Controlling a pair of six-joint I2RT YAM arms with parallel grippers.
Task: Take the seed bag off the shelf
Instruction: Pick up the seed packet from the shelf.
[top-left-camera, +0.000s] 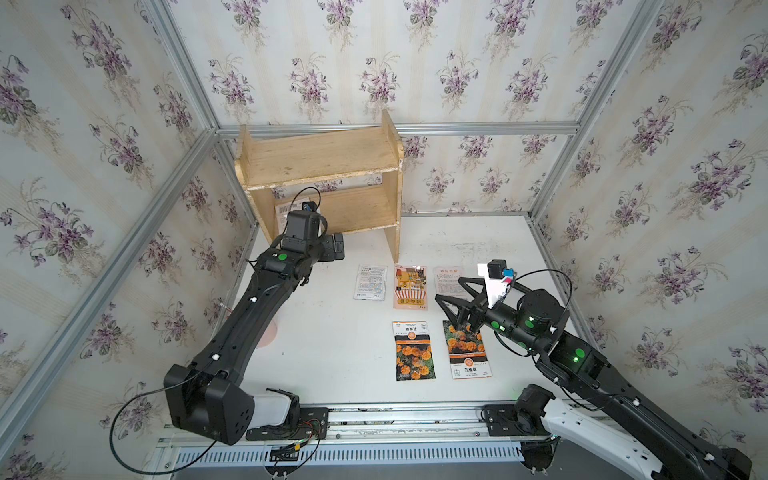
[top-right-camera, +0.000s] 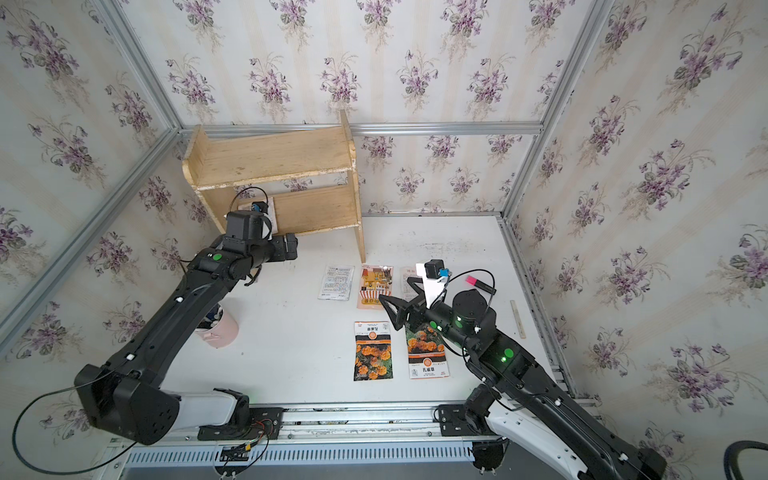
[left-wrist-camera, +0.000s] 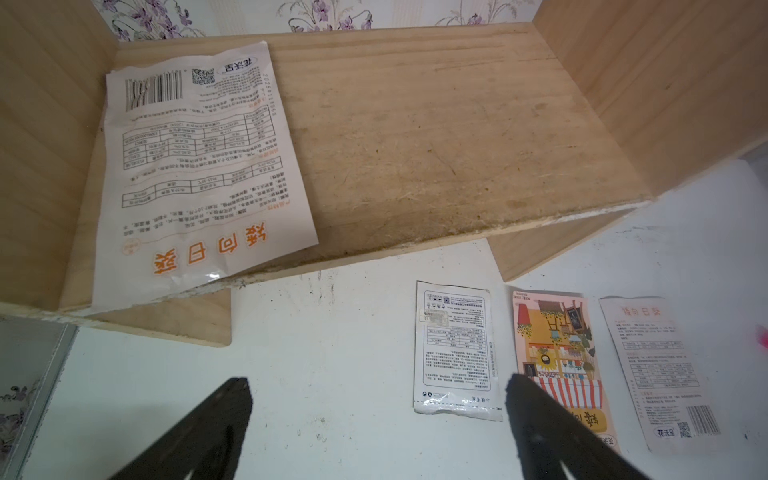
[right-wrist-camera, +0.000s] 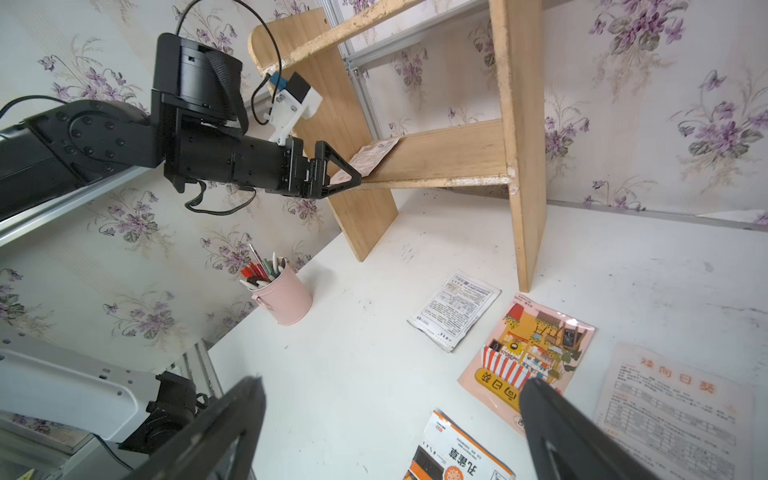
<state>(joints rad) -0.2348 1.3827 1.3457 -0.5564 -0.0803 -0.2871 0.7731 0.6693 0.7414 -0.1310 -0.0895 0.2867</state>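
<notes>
Seed bag (left-wrist-camera: 199, 166) on shelf (left-wrist-camera: 436, 124); ahead of left tool (left-wrist-camera: 376, 380).

Cream wallpaper panels (top-left-camera: 332, 62) printed with purple flower sprigs enclose a scuffed white tabletop (top-left-camera: 332, 353); silver aluminium frame rails (top-left-camera: 478, 128) edge the panels. Lighting is even and diffuse.

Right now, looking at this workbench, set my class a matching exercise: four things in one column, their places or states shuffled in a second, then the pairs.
1 seed bag
2 pink cup
3 left gripper
4 right gripper

A open, above packets on the table
B lying on the lower board of the shelf
C on the table, holding pens
D open, by the lower board's front edge

Pairs: 1-B; 2-C; 3-D; 4-A
</notes>
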